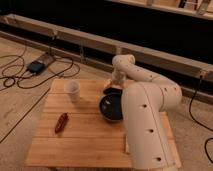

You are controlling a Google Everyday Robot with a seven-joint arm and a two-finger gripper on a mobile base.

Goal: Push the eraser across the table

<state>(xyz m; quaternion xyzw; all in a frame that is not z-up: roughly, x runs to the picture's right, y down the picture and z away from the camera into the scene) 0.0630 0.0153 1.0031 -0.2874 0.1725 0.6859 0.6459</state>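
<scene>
I found the gripper [114, 86] hanging low at the twelve o'clock edge of the table [85, 145], just beyond the dark bowl [111, 109]. I could not make out its state. A small dark shape beneath it, possibly the eraser [111, 91], lay at the bowl's twelve o'clock rim. The cup [73, 91] stood at ten o'clock, well apart.

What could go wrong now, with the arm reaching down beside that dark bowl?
The pincer is down at the table's far edge, right behind the dark bowl. A push toward the camera could shove the bowl along with the eraser, which shows only as a small dark shape there. A sideways push might knock over the paper cup.
</scene>
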